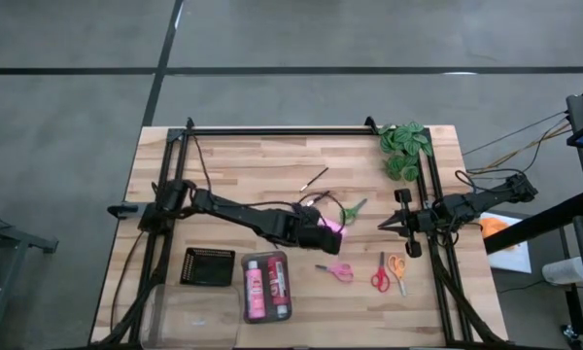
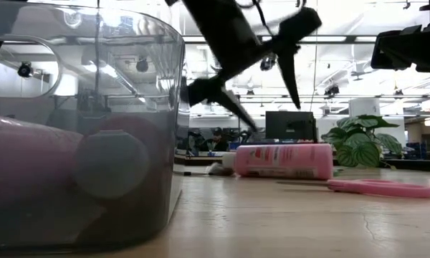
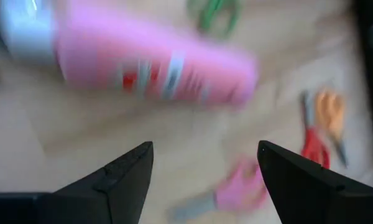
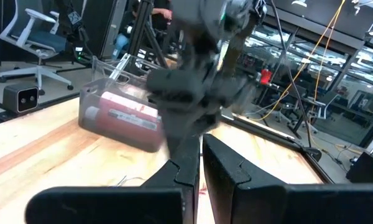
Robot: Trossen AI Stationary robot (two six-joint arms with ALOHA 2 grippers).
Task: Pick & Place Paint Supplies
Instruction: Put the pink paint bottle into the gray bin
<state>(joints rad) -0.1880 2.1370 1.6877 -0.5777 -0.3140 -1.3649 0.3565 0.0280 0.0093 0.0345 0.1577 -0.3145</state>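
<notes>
A pink paint bottle (image 3: pixel 155 62) lies on its side on the table (image 1: pixel 272 156), near the middle (image 1: pixel 334 233). My left gripper (image 3: pixel 205 146) hangs open above it (image 2: pixel 276 118), with the bottle beyond the fingertips and clear of them. Two more bottles lie in the clear tray (image 1: pixel 265 287). Green scissors (image 1: pixel 353 209), pink scissors (image 1: pixel 335 271), red scissors (image 1: pixel 380 275) and orange scissors (image 1: pixel 398 270) lie flat on the wood. A thin brush (image 1: pixel 314 179) lies farther back. My right gripper (image 4: pixel 200 168) waits shut at the right edge (image 1: pixel 384 226).
A black tray (image 1: pixel 207 266) sits left of the clear tray. A green leafy plant (image 1: pixel 403 148) stands at the far right corner. A dark frame rail (image 1: pixel 272 130) runs along the far edge. Bare wood lies between the bottle and the far rail.
</notes>
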